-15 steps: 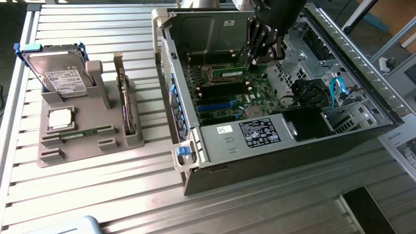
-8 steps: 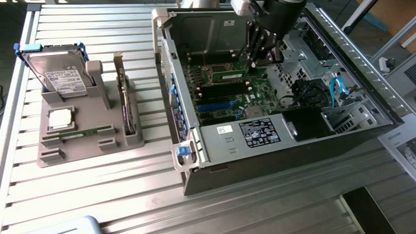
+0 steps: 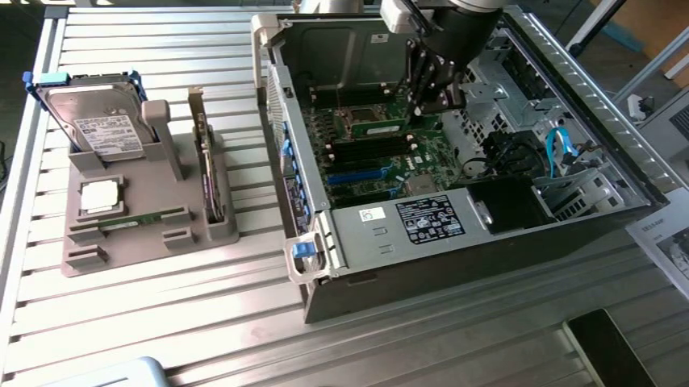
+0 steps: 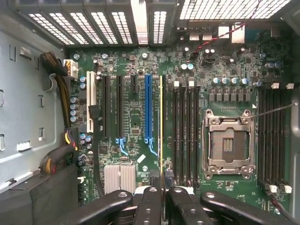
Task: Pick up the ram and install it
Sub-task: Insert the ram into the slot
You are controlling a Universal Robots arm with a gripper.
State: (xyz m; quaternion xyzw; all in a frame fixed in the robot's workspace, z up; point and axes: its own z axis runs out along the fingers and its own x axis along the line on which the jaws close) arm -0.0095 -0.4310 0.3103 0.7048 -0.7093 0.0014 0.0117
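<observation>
**Ram over the board, not yet lined up with a slot**

The ram [image 4: 161, 131] is in the gripper [image 4: 161, 204], whose jaws are clamped together on one end of it; you see the stick edge-on in the wrist view, as a thin yellow-green line running away from the fingertips across the motherboard [image 4: 131, 117]. That line falls between the long blue slot [image 4: 148, 108] and the nearest of the black memory slots [image 4: 177, 136], over neither; how high it hangs above the board I cannot tell. In the exterior view the gripper [image 3: 436, 89] stands deep inside the open case [image 3: 323, 266], near the case's far wall.

To my eye the chief risk is the offset: pressed down from here, the edge would meet bare board or the lip of the blue slot, and could scar traces or bend the stick. A hold on one end alone lets the far end sag or swing, so one corner may catch first and jam. The white latches [image 4: 177, 84] at the slot ends are too small to judge; if they are closed, the stick will not seat. The notch side is hidden, so a reversed stick is possible. The processor socket [image 4: 228, 145] lies open nearby; a wide sideways correction could bring a finger over its pins. A second stick [image 3: 135, 219] lies in the grey tray [image 3: 86, 258], well apart.
</observation>
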